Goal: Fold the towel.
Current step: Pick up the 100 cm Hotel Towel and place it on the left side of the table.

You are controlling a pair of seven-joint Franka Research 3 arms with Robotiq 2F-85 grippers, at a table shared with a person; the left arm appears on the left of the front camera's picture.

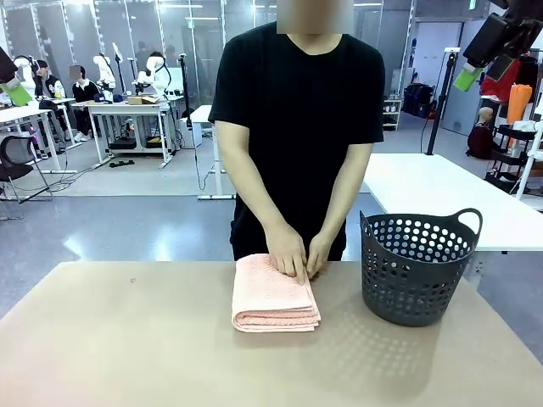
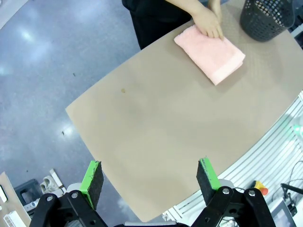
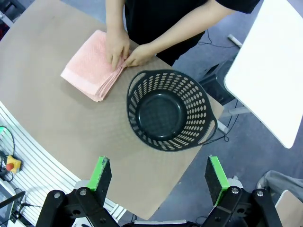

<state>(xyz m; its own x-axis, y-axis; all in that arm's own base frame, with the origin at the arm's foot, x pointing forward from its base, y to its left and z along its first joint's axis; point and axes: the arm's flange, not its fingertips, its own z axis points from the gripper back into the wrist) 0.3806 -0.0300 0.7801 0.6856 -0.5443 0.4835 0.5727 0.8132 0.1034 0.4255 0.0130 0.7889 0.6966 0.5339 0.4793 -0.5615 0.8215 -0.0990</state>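
Left wrist view has the left tool (image 2: pixel 149 178) high above the desk, its green pads spread wide with nothing between them. The right tool (image 3: pixel 158 175) hangs just as high, likewise released and empty.

From the left tool, the bare tan desk (image 2: pixel 165 118) fills the middle ground. The salmon-pink terry towel (image 2: pixel 213 54) lies well off at 1 o'clock, its long axis running from 10 to 4 o'clock in that picture. From the right tool, the dark grey perforated plastic basket (image 3: pixel 189 104) sits dead ahead at 12 o'clock, and the towel (image 3: pixel 92 66) lies beyond it at 11 o'clock.

In the front view the towel (image 1: pixel 273 297) rests mid-desk as a thick folded stack, long axis 12 to 6 o'clock. The basket (image 1: pixel 416 288) stands just beside it at 3 o'clock, apart from it. The person's hands (image 1: pixel 293 254) press on its far right corner.

The folding looks nearly or wholly done by the person. If an arm were to come in, the left seems to have the clearer path, since the basket stands between the right tool and the towel.

Looking down, the right wrist view shows the basket empty and the stacked layer edges facing it. The front view shows the stack's thickness along its near edge. The left wrist view shows the basket (image 2: pixel 265 19) cut off at its top edge.
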